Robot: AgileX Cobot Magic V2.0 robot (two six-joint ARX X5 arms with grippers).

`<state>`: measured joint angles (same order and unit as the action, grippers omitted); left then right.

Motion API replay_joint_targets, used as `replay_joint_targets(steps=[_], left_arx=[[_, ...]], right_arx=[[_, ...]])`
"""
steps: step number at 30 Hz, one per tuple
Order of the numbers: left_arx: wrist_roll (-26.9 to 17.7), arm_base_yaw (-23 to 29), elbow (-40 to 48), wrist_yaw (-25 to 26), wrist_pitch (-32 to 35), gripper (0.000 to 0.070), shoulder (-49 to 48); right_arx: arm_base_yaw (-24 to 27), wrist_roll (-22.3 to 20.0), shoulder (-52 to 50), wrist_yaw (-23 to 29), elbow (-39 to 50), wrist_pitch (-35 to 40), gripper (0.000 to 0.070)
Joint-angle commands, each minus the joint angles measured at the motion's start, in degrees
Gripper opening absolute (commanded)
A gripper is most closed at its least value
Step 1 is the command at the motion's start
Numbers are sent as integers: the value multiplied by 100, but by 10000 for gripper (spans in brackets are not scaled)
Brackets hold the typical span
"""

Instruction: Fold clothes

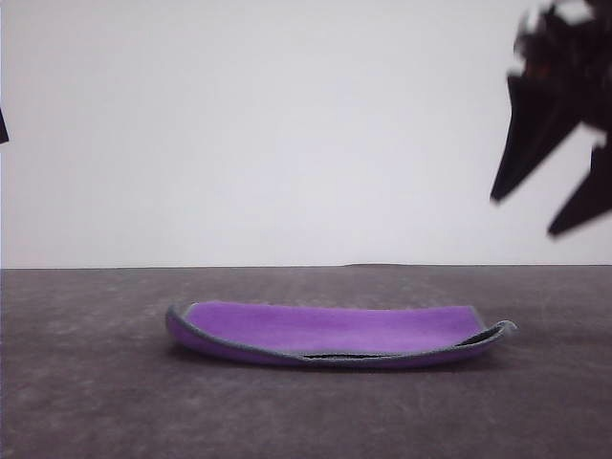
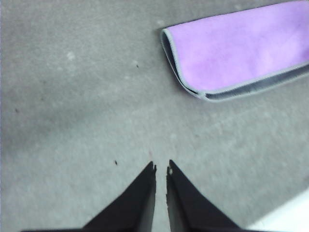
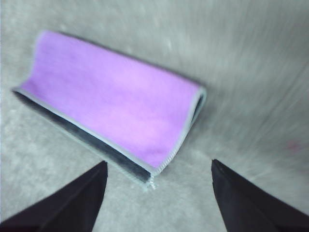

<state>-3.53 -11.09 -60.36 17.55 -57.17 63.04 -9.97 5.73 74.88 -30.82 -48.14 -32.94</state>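
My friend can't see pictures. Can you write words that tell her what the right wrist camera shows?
A purple cloth, folded over with grey edging, lies on a grey table. The right gripper is open, its two dark fingers spread wide just off the cloth's nearest corner, holding nothing. The picture is blurry.

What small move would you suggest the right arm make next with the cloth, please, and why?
Probably lower the open right claw onto the near corner of the cloth. It lies folded once, purple outward, on the table, and the claw hangs above it holding nothing.
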Motion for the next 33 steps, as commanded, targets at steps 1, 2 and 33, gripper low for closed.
replay_joint_targets(steps=[1,2,33], left_arx=[[17,0,-52,-14,172,27,48],[17,0,-52,-14,237,27,48],[15,0,-52,-11,319,27,49]], right_arx=[[-16,395,224,-198,90,413,430],[-16,478,363,-285,142,572,430],[-207,1127,2252,-1439,173,1892,209]])
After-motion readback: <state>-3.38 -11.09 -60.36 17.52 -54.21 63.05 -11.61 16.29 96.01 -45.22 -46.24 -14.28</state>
